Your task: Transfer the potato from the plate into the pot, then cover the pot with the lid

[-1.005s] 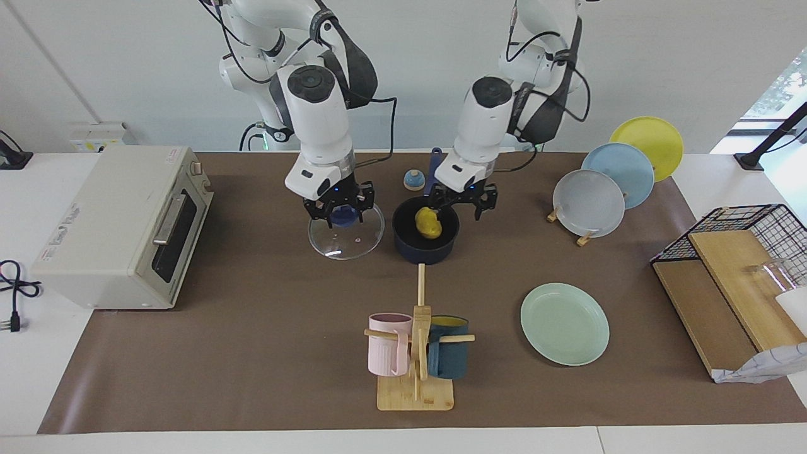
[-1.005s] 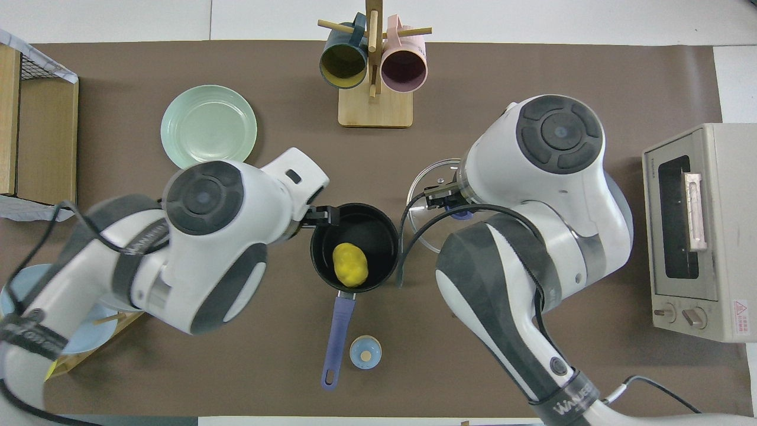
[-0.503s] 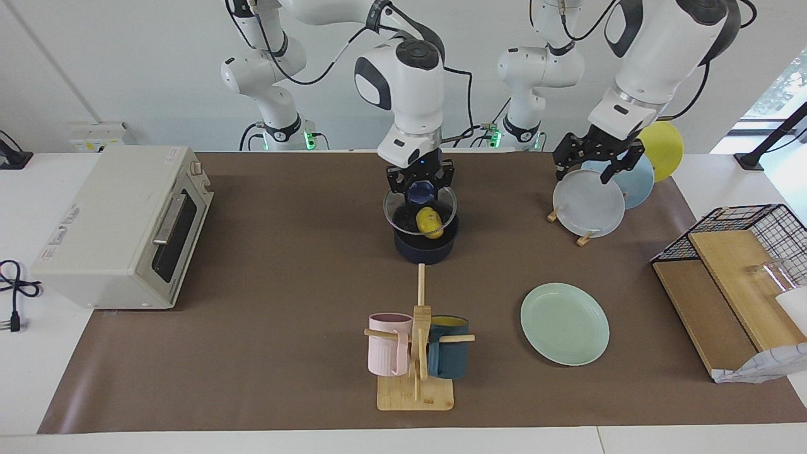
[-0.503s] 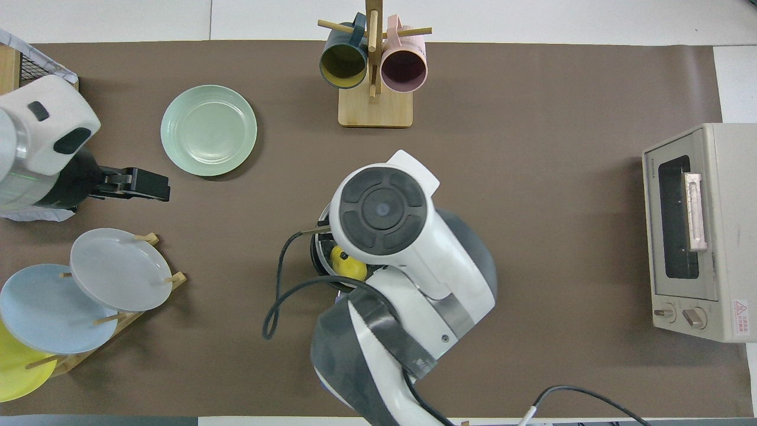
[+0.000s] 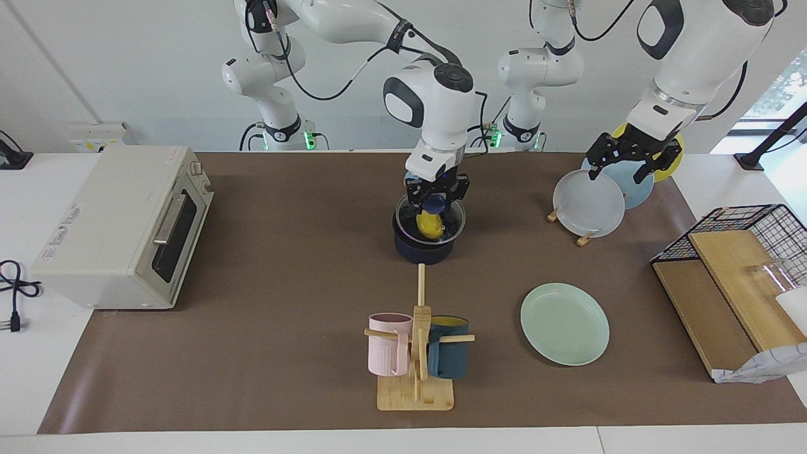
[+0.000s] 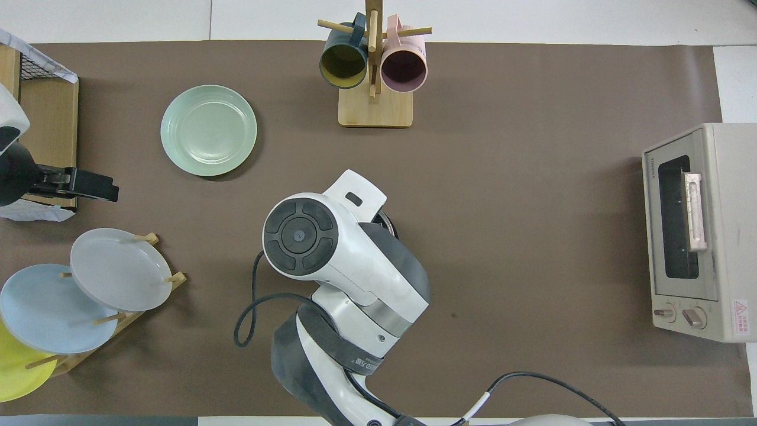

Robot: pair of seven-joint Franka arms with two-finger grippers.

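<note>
Glass lid [image 5: 430, 217]: clear, on the rim of the pot [image 5: 423, 247] — its blue knob sits between the right gripper's fingers.
Right gripper [image 5: 436, 200]: fingers set fairly wide on the knob, straight above the pot.
Potato [image 5: 430, 224]: yellow, inside the pot, seen through the glass.
Left gripper [image 5: 626, 162]: fingers spread wide, holding nothing, raised over the rack of upright plates [image 5: 588, 203].
Plate [image 5: 564, 323]: mint green, bare, toward the left arm's end, farther from the robots than the pot.
Facing view: shows pot, lid, potato and the grip.
Overhead view: the right arm [image 6: 331, 260] covers nearly all of them — only a sliver of rim shows; the left gripper [image 6: 77, 184] pokes in at the edge.
</note>
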